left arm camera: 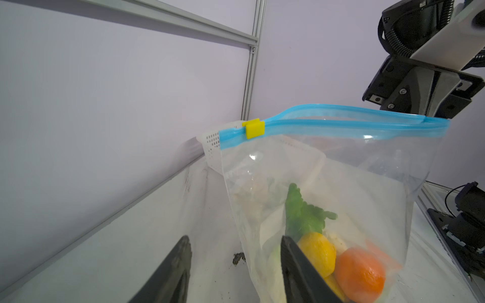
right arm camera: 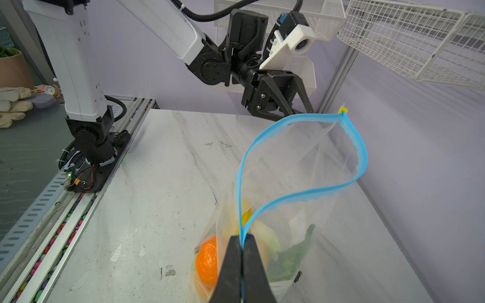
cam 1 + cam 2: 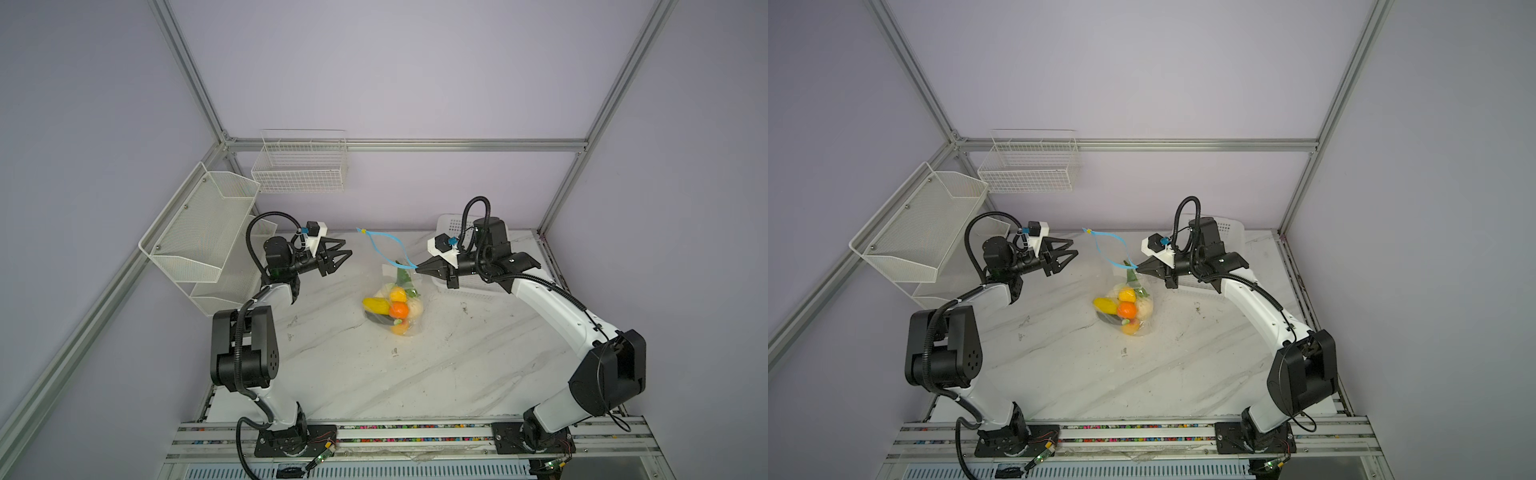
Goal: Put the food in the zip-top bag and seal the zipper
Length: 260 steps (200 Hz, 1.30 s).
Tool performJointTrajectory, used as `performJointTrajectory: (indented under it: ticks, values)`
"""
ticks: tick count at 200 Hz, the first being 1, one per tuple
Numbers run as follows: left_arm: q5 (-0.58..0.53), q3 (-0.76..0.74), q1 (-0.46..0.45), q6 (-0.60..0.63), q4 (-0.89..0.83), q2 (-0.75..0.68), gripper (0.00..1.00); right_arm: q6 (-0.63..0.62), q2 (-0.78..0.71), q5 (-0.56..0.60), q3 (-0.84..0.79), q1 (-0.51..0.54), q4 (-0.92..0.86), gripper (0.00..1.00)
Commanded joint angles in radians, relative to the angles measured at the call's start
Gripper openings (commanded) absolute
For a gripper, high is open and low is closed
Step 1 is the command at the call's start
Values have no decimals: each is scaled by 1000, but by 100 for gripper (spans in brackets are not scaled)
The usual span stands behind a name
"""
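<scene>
The zip-top bag (image 3: pixel 400 277) hangs from my right gripper (image 3: pixel 419 269), its bottom resting on the marble table. The food (image 3: pixel 392 309) sits inside it: yellow, orange, cream, green and dark pieces. The right gripper (image 2: pixel 242 237) is shut on one end of the light-blue zipper (image 2: pixel 351 136). The zipper (image 3: pixel 384 245) gapes in an open loop, and its yellow slider (image 1: pixel 253 128) sits at the far end (image 3: pixel 363 230). My left gripper (image 3: pixel 347 257) is open and holds nothing, level with the bag's mouth, left of the slider and apart from it. In the left wrist view its fingertips (image 1: pixel 186 241) frame the bag's edge.
A white perforated basket (image 3: pixel 451 222) lies behind the right arm at the table's back right. On the left wall hangs a white mesh shelf (image 3: pixel 199 232). A wire basket (image 3: pixel 299 166) is mounted on the back wall. Bare table (image 3: pixel 415 374) lies in front of the bag.
</scene>
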Motion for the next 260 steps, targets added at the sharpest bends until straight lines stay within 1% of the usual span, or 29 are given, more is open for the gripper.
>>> performJointTrajectory:
  ticks: [1, 11, 61, 99, 120, 140, 161, 205, 222, 260]
  values:
    - [48, 127, -17, -161, 304, 48, 54, -35, -5, -26, 32, -4, -30, 0]
    - [59, 149, -21, -202, 374, 76, 53, -35, -6, -26, 32, -5, -31, 0]
    - [89, 245, -65, -190, 332, 141, 51, -33, 4, -17, 38, -5, -34, 0]
    - [119, 251, -95, -194, 335, 165, 49, -28, 9, -2, 42, -4, -33, 0]
    - [125, 244, -95, -197, 341, 170, 46, -26, 11, 0, 44, -5, -34, 0]
    - [126, 239, -93, -200, 346, 170, 39, -24, 14, 4, 47, -4, -33, 0]
    - [128, 232, -92, -214, 356, 172, 34, -22, 18, 8, 50, -5, -33, 0]
    - [128, 203, -90, -226, 366, 159, 9, -21, 12, 23, 47, -4, -32, 0]
    - [125, 194, -86, -233, 367, 146, 0, -21, 9, 31, 45, -6, -31, 0]
    - [106, 152, -70, -234, 336, 82, 0, -19, 0, 47, 43, -5, -33, 0]
